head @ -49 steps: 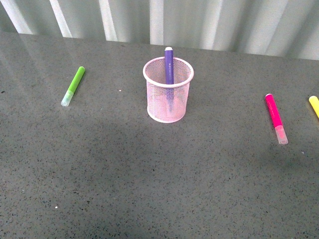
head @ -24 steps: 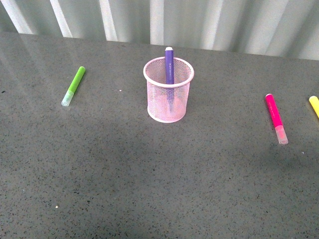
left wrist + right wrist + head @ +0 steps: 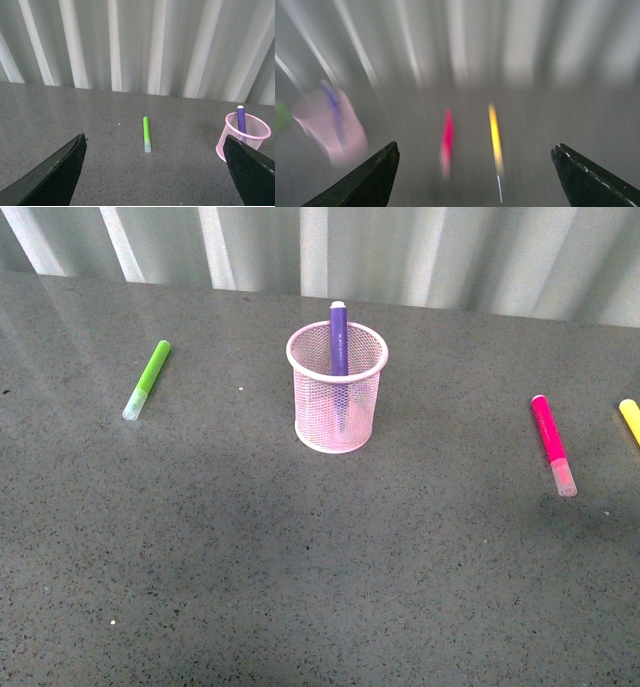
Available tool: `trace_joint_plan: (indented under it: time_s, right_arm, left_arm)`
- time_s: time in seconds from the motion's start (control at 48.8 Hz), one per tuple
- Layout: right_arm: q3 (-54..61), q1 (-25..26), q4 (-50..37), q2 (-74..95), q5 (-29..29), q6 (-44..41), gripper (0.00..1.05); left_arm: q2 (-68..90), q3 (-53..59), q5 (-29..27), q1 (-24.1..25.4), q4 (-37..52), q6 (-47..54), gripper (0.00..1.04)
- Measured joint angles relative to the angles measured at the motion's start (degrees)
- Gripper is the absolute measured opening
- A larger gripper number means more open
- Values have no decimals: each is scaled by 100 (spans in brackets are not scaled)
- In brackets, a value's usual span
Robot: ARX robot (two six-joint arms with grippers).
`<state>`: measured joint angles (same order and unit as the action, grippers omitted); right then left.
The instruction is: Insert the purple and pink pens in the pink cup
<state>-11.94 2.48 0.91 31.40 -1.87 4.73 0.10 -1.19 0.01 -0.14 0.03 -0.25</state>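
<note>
To take pink pen (image 3: 553, 445) cleanly, centre right gripper (image 3: 475, 147), jaws wide apart and empty, over barrel lying ahead between them, avoid yellow marker (image 3: 495, 138) alongside, then carry to pink cup (image 3: 320, 422) off beyond one jaw, purple pen (image 3: 339, 337) already inside.

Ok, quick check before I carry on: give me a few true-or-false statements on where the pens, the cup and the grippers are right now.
1. The purple pen stands in the pink cup. True.
2. The pink pen is in the cup too. False: the pink pen lies on the table, right of the cup.
3. Both grippers are shut. False: the left gripper and the right gripper are open and hold nothing.
4. A green marker lies on the table left of the cup. True.
5. The cup has tipped over. False: it stands upright.
</note>
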Motion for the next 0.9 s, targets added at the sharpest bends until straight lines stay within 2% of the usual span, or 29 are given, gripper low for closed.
trace_joint_plan:
  time_s: [0.062,0.164,0.328,0.431,0.656,0.903]
  right_arm:
    - [-420,39,-739,1307,-96,-35,98]
    - [-1093,33,-1401,3110,-87,-44,98]
    - [-2221,-118,-1491,5416,-181,52,98]
    - [-3053,-330,-1480,6675,-435,92,98]
    - [-4175,-713,-1375,7995,-588,179,98]
    - [-4933,-791,-1250,8937,-691,566,98]
  left_arm:
    - [9,0,-2,0,0,0,98]
    - [4,0,-4,0,0,0,98]
    - [4,0,0,0,0,0,98]
    - [4,0,-2,0,0,0,98]
    - [4,0,-2,0,0,0,98]
    - [4,0,-2,0,0,0,98]
